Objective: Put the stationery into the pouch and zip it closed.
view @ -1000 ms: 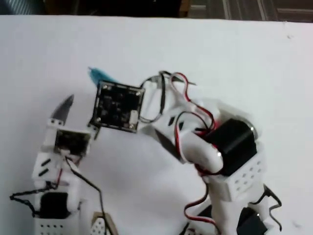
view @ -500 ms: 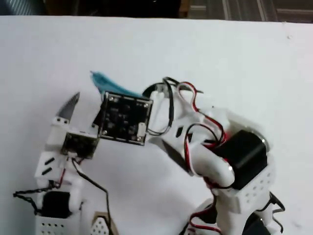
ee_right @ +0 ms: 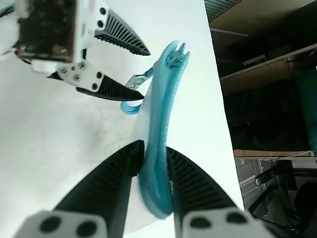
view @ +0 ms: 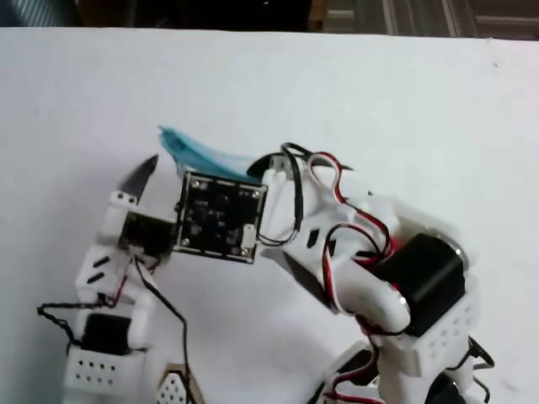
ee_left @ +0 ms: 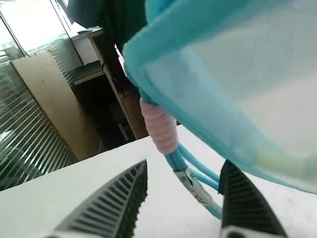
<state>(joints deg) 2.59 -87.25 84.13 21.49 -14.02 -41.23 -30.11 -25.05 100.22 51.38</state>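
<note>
You have the right claw [ee_right: 153, 148] clenched on the edge of the thin, see-through light-blue pouch [view: 200, 151], left of centre in the high view. Your left claw [ee_left: 184, 168] is released, with the pouch's blue cord [ee_left: 174, 161] between its fingers.

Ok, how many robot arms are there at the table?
2. The right arm, jaws shut on the blue pouch; the left arm beside it, jaws open at its cord.

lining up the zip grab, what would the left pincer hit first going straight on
Probably the blue pull cord under the pink bead, hanging off the pouch just ahead of the open left pincer; depth is hard to judge.
</note>
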